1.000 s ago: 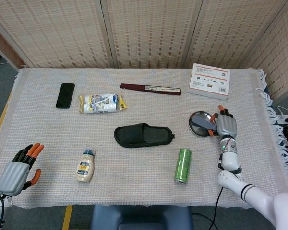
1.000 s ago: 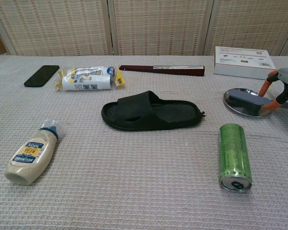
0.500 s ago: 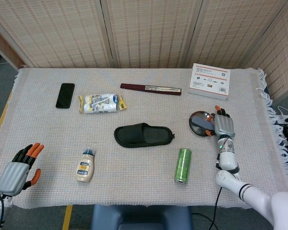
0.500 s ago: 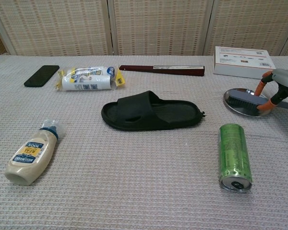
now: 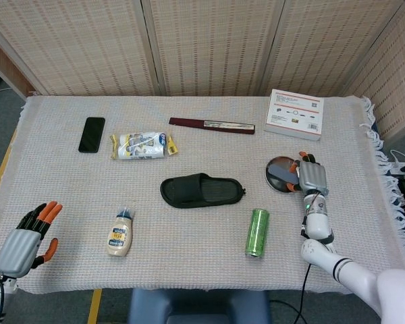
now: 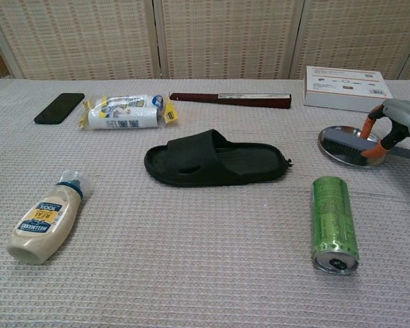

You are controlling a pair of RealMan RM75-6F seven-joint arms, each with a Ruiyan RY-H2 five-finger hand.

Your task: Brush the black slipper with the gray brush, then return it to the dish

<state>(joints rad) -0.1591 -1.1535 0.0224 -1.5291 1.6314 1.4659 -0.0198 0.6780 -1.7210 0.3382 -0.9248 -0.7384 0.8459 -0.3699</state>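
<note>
Right hand [image 5: 312, 178] is hovering over the metal dish [image 6: 342, 152] at the slipper's three o'clock, fingers spread, gripping nothing. The gray brush [image 6: 347, 146] is lying in that dish. Best to pinch the brush by its long sides. Left hand [image 5: 27, 237] is idling, released, between eight and nine o'clock of the black slipper [image 5: 201, 190].

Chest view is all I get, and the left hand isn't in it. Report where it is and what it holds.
Observer: The left hand is at the near left corner of the table, fingers apart, holding nothing.
Operator: Now give me the right arm's line.
Observer: It slants up and left from the near table edge, then bends up to the right hand, which sits at the right rim of the dish.
</note>
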